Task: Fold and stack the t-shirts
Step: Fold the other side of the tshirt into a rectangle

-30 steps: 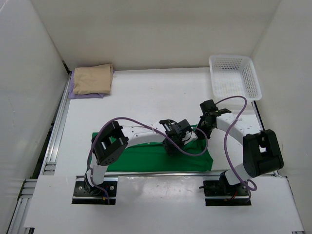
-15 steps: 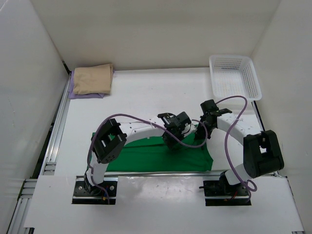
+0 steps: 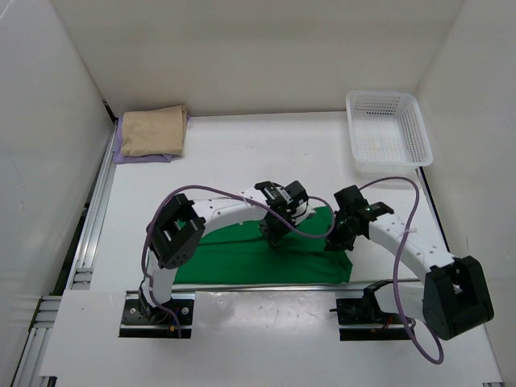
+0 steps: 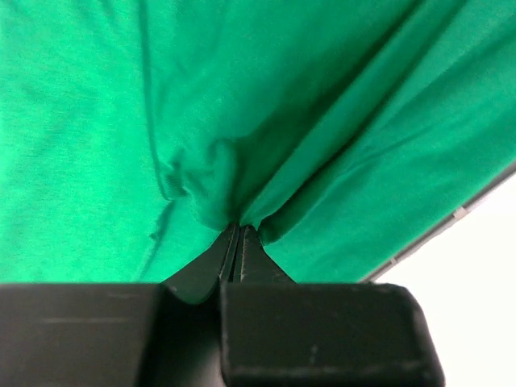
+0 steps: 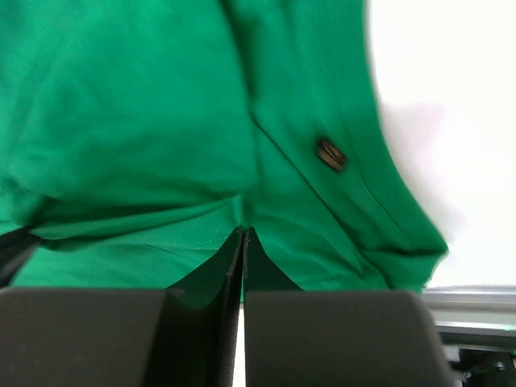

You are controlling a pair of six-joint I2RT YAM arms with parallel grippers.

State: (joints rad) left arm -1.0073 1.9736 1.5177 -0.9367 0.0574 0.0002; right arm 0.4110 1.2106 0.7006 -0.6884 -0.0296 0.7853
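Slippage worries me: left gripper (image 4: 236,235) and right gripper (image 5: 243,235) each pinch a fold of the green t-shirt (image 3: 242,262) at the worktop (image 3: 242,161)'s near edge; uneven pulls could free either thin bite.

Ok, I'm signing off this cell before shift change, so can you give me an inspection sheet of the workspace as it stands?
Surface: white table, no stains seen.
Job's things: green t-shirt lying along the near edge; tan t-shirt folded on top of the lavender t-shirt in the far left corner.
Clutter: white mesh basket at far right, nothing seen in it.
Grippers: left hand shut, pinching a fold of the green cloth; right hand shut on the same shirt near its right end.
Cables: purple cable looping over each arm, no snag seen.
Surroundings: white walls; metal rail along the left side.
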